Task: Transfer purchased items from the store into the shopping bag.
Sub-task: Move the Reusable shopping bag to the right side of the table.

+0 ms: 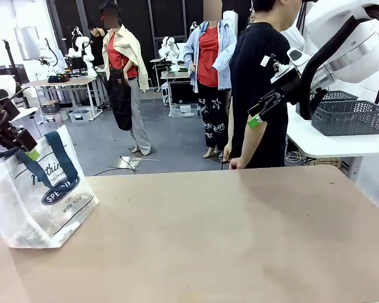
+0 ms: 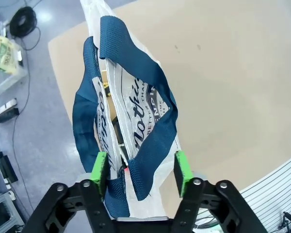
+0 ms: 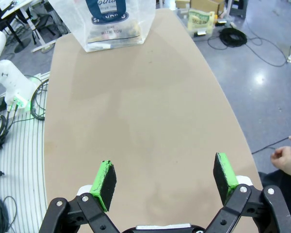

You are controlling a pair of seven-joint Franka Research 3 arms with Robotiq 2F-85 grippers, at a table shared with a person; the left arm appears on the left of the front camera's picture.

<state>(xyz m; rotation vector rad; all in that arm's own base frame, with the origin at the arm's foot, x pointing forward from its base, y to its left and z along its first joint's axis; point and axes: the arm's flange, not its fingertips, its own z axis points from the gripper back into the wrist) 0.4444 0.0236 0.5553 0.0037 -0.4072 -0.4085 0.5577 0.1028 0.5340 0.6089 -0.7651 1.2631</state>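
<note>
My left gripper (image 2: pixel 140 170) has its green pads set apart on either side of the gathered top of the translucent whitish plastic shopping bag with navy blue strap handles and a navy oval logo (image 2: pixel 136 111). The straps and bag mouth sit between the pads, but I cannot tell whether the pads press on them or only straddle them. From the front, the left gripper (image 1: pixel 26 151) sits at the bag's top, and the shopping bag (image 1: pixel 41 196) stands at the far left of the plain brown tabletop (image 1: pixel 227 233), close to its left edge.

My right gripper (image 1: pixel 258 117) is raised off the tabletop on the right, in front of a person in a black shirt (image 1: pixel 259 88) standing at the far side. Its jaws are wide with nothing between them, as my right wrist view shows (image 3: pixel 165 179).

I judge this to be the bag-releasing step: the left gripper opens to let go of the bag's straps while the right stays still. The next move calls for the left gripper to finish opening, then draw away from the bag's straps.

Count: one shopping bag, two strap handles, two grippers, two dark grey mesh baskets (image 1: pixel 347 117) on the white side table at far right.
</note>
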